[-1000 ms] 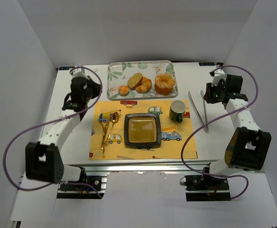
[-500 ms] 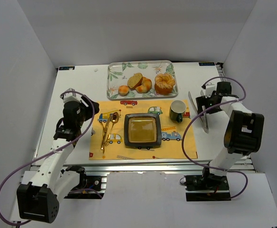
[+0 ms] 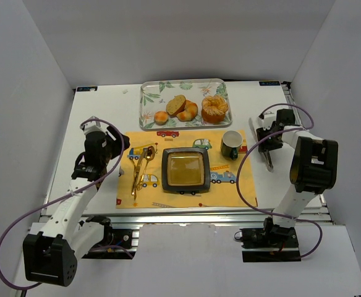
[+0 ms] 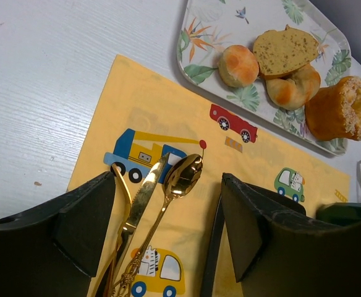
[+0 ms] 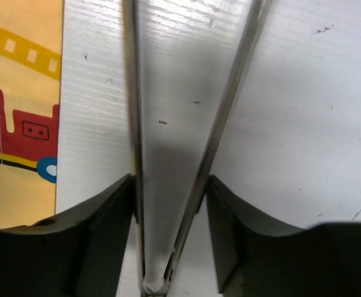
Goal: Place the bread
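My left pincer [image 4: 168,210] stands wide, nothing between its fingers. It hangs above the left edge of the yellow placemat [image 4: 168,111], over the golden fork [image 4: 126,192], knife [image 4: 146,185] and spoon [image 4: 183,173], which lie side by side.

My right pincer [image 5: 170,185] is set low over the metal tongs [image 5: 132,93]. These lie on the white table [image 3: 100,117], just right of the placemat. Both tong arms run between my fingers, and each finger sits against one arm. The grip is closing on the tongs.

Mid-placemat sits a square black dish [image 3: 185,169]. A green mug [image 3: 232,143] stands beyond its right corner.

Farthest out is the floral tray [image 3: 149,99]. The bread [image 4: 285,49] lies in it, cut face up, leaning on a round roll [image 4: 292,90]. A second roll [image 4: 238,65] is to its left and a ring pastry [image 4: 341,114] to its right.
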Robot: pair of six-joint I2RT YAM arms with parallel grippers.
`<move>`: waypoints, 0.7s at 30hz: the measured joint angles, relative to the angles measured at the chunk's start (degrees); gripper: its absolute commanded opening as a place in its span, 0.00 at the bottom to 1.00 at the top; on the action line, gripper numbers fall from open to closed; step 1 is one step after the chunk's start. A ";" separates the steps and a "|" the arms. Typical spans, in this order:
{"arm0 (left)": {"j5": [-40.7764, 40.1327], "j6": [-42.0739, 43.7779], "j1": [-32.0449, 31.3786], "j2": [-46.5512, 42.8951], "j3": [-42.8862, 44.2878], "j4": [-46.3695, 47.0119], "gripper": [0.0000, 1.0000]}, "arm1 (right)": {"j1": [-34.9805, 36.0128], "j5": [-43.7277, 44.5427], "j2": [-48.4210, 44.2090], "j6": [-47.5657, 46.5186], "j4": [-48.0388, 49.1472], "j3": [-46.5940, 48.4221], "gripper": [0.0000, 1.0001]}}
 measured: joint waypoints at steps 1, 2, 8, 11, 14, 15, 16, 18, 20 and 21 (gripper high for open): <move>-0.02 0.02 0.00 0.17 0.00 -0.07 0.79 | 0.00 -0.09 0.00 -0.09 0.26 -0.15 0.41; -0.02 0.00 0.00 0.31 0.00 -0.09 0.79 | 0.07 -0.11 0.00 0.02 0.48 -0.20 0.34; -0.02 0.00 0.00 0.33 0.00 -0.11 0.79 | 0.35 -0.20 -0.81 -1.86 1.27 -0.98 0.07; -0.02 0.02 0.00 0.31 0.02 -0.26 0.79 | 0.37 -2.27 -1.57 -4.44 -3.13 0.87 0.12; -0.02 0.15 0.00 0.22 0.15 -0.57 0.79 | 1.53 -5.09 -2.23 -6.67 -9.44 9.11 0.23; -0.02 0.20 0.02 0.22 0.37 -0.72 0.79 | 2.25 -5.84 -2.32 -7.10 -10.38 12.28 0.25; -0.02 0.20 0.02 0.22 0.55 -0.79 0.79 | 3.34 -6.71 -2.45 -7.28 -11.41 16.15 0.27; -0.02 0.20 0.02 0.09 0.74 -0.79 0.79 | 6.16 -8.11 -2.51 -7.63 -12.72 24.09 0.30; -0.02 0.17 0.02 -0.22 0.76 -0.81 0.79 | 9.11 -8.85 -3.10 -8.33 -12.57 28.35 0.32; -0.02 0.11 0.02 -0.52 0.76 -0.90 0.79 | 11.34 -8.92 -3.74 -9.14 -12.37 29.70 0.34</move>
